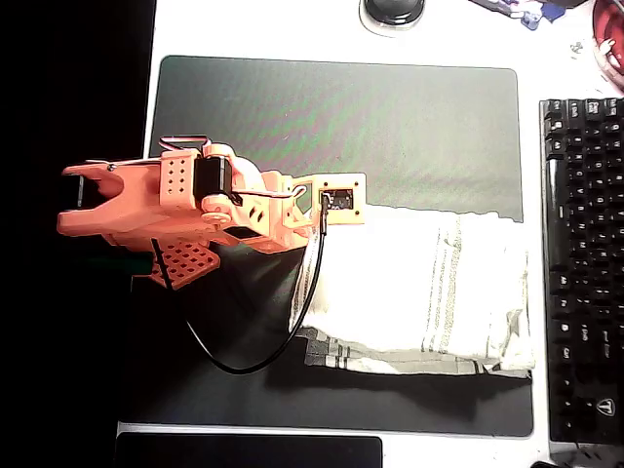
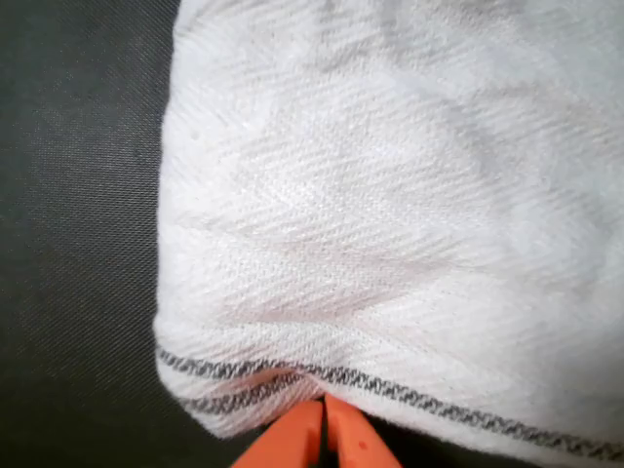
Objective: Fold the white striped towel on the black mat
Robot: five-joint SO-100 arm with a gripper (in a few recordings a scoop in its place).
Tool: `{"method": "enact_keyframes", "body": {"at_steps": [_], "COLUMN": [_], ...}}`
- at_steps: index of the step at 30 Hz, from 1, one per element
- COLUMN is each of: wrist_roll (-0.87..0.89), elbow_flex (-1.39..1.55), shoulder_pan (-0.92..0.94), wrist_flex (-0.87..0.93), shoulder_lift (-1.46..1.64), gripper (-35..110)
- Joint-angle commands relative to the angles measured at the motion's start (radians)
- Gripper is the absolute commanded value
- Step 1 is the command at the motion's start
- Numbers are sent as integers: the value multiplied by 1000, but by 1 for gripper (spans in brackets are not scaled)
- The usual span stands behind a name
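One orange arm (image 1: 185,210) is seen in the overhead view, reaching in from the left of the frame across the black mat (image 1: 341,117), with its wrist camera board (image 1: 338,200) sitting just over the upper left corner of the white striped towel (image 1: 429,292). A black cable (image 1: 292,331) is looped from that board down and to the left over the mat. The towel is laid on the lower right part of the mat, its right edge close to the black keyboard (image 1: 583,263) at the right of the frame; groups of thin grey-green stripes are seen running down its right half, and a striped lower layer is exposed along its bottom edge, so that the cloth appears doubled over. The upper half of the mat is left bare. A dark round object (image 1: 393,12) is cut off by the top edge of the frame, beyond the mat. In the wrist view, the towel (image 2: 390,214) takes up most of the frame, with the mat (image 2: 78,244) showing on the left. The gripper (image 2: 324,417) is seen at the bottom centre, its two orange fingertips (image 2: 292,439) pressed together with no visible gap, meeting right at the towel's dark-striped hem. Whether any cloth is pinched between them cannot be told, since the tips merely touch the edge where the hem curls under.
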Motion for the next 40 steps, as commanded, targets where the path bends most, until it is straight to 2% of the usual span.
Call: {"method": "enact_keyframes", "body": {"at_steps": [1, 40], "wrist_roll": [9, 9], "elbow_flex": [21, 21], "shoulder_pan": [-12, 0], "wrist_flex": [25, 25], "shoulder_lift": [23, 23], "gripper": [1, 1]}}
